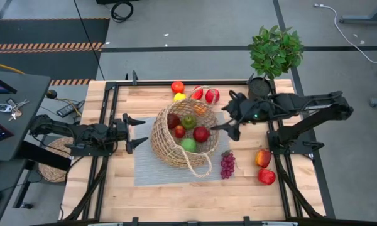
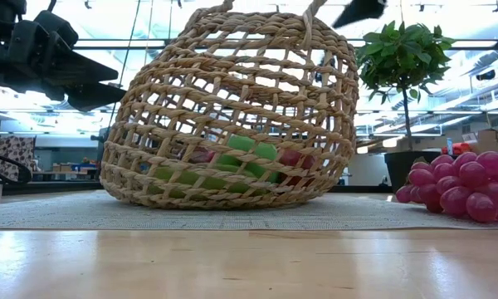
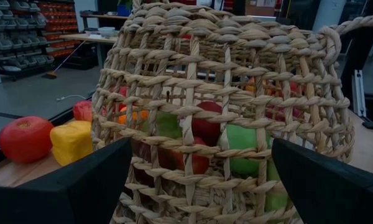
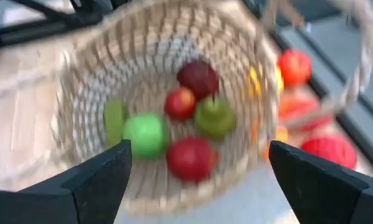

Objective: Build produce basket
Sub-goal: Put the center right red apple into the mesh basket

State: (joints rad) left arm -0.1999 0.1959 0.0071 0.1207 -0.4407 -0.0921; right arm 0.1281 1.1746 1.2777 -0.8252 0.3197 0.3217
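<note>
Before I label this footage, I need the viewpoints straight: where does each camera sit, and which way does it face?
High view: overhead, looking straight down on the basket; both arms show, left pincer and right pincer open either side of it.
Low view: table height, facing the basket wall and the grapes; dark arm parts at top.
Left wrist view: faces the basket's side between its own fingers.
Right wrist view: looks into the basket past its own fingers.
All four share the basket.
</note>
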